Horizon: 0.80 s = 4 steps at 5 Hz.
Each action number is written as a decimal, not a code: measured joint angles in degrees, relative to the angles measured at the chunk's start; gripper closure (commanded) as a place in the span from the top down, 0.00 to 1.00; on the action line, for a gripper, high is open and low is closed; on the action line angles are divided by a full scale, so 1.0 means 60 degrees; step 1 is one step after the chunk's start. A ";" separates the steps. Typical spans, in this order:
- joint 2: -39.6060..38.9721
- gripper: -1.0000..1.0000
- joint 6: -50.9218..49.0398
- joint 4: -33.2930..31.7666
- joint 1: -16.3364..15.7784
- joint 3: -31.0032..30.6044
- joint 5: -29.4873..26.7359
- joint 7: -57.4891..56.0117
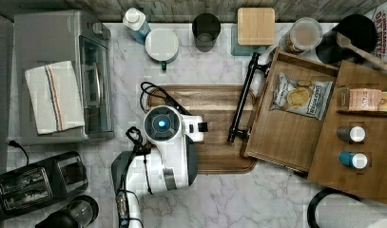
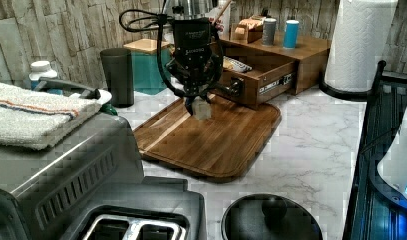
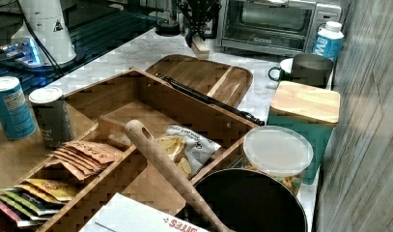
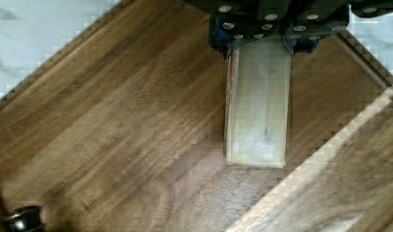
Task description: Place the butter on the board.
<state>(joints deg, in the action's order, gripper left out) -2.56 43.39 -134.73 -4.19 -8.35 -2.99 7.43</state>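
The gripper (image 2: 197,104) is holding the butter (image 4: 256,104) clamped above the board (image 2: 226,145) (not yet touching, I judge), needing lowering, then release.

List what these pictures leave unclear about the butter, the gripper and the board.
- Butter: whether it touches the board or hangs just above; the left view is too coarse and the wrist view looks straight down.
- Gripper: its upper part is cut off by the wrist view's edge.
- Board: in the top view the arm covers its middle, butter included.
- Butter wrapper print: too blurred to read.
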 measured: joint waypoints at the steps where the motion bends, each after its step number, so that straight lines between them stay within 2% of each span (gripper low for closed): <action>1: 0.0000 0.00 0.0601 -0.0187 0.0002 -0.0007 -0.0036 0.0000; 3: -0.0169 0.00 0.0718 -0.0354 -0.0027 -0.0006 -0.0417 0.0000; 4: -0.0218 0.00 0.0634 -0.0429 -0.0027 -0.0020 -0.1315 0.0000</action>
<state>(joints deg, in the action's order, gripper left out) -3.87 47.20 -137.31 -4.35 -8.47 -10.88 7.43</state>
